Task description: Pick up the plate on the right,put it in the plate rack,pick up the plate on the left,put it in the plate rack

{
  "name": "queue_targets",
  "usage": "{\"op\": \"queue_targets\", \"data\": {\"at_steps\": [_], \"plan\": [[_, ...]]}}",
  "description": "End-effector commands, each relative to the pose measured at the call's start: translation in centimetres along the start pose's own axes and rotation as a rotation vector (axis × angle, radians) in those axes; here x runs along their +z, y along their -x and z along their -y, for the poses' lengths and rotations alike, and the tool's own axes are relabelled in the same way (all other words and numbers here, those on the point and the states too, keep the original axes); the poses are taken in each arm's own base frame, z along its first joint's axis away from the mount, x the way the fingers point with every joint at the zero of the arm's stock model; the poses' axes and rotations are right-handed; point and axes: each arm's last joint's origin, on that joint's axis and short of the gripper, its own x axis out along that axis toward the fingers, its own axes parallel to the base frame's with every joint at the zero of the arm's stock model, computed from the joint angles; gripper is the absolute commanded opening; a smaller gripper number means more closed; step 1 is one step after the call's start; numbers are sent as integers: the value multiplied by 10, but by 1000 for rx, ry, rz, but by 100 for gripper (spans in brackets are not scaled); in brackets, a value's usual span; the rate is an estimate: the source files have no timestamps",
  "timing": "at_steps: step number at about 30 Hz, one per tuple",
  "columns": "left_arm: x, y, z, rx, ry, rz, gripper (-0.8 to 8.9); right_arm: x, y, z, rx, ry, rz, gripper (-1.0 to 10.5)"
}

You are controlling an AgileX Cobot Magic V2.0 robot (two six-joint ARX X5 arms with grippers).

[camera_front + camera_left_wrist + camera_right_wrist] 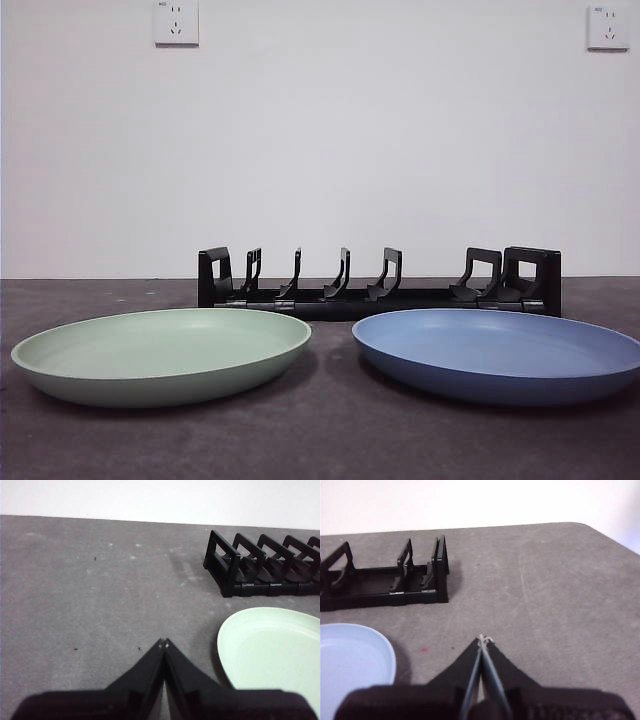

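Observation:
A pale green plate [160,353] lies flat on the table at the left and a blue plate [500,352] lies flat at the right. Behind them the long black plate rack [378,283] stands with nothing between its prongs. My left gripper [164,642] is shut and holds nothing; it hovers over bare table beside the green plate [272,652] and the rack's end [225,565]. My right gripper [482,639] is also shut on nothing, over bare table beside the blue plate [350,655] and the rack's other end [439,570]. Neither arm shows in the front view.
The dark grey table [330,430] runs back to a white wall with two sockets [176,22]. The table's rounded far corner [582,527] shows in the right wrist view.

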Motion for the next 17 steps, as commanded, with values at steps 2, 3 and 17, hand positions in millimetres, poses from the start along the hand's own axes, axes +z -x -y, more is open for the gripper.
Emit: {"op": "queue_targets", "data": {"at_steps": [2,3,17], "plan": [[8,3,2,-35,60,20,-6,11,3,-2,56,-137,43,-9],[13,4,3,-51,59,27,-6,17,5,-2,61,-149,62,-9],[94,31,18,-174,70,61,-7,125,41,-6,214,-137,128,-9]]}}
